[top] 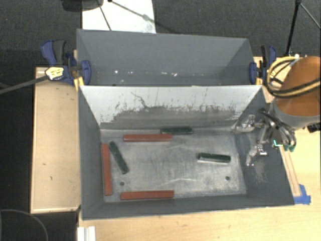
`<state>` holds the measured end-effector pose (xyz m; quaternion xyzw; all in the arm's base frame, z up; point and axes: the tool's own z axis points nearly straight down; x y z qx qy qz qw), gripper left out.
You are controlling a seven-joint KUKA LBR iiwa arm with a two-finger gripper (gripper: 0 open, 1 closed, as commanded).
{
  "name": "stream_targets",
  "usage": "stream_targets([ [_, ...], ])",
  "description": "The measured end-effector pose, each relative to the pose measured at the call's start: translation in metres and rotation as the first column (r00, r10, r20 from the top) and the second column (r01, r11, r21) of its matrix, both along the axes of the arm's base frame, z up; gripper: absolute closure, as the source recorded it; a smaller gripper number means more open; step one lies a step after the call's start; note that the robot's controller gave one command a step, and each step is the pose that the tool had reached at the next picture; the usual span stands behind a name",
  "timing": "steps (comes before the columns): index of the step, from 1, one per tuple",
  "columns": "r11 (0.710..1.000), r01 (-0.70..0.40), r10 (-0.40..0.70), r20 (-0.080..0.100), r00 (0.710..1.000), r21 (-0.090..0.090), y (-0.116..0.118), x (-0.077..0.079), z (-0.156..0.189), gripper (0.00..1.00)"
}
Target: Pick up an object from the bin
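My gripper [251, 139] hangs over the bin's right slope, above the floor's right edge. Its two metal fingers stand apart and nothing is between them, so it is open. Nearest to it, a little to its left, a short dark green bar [214, 158] lies flat on the bin floor. Another dark green bar [176, 130] lies along the foot of the back wall. Just left of that one lies a red-brown bar [147, 138].
A third dark green bar [119, 157] lies tilted at the left. Beside it a red-brown bar [107, 169] runs along the left wall, and another red-brown bar [147, 195] lies along the front wall. The arm enters from the right.
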<state>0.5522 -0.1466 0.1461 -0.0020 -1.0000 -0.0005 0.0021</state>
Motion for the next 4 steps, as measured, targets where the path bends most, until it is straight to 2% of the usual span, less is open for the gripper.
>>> stream_targets([
  [1, 1.0, -0.004, 0.004, 0.008, 1.0, -0.002, 0.0, 0.002, 0.004, 0.0],
  [2, 0.991, -0.132, 0.132, 0.013, 0.991, -0.003, 0.023, 0.03, -0.072, 1.0],
  [3, 0.991, -0.134, 0.134, 0.013, 0.991, -0.003, 0.023, 0.03, -0.072, 1.0],
  [4, 0.994, -0.111, 0.111, 0.012, 0.994, -0.003, 0.029, 0.011, 0.092, 1.0],
])
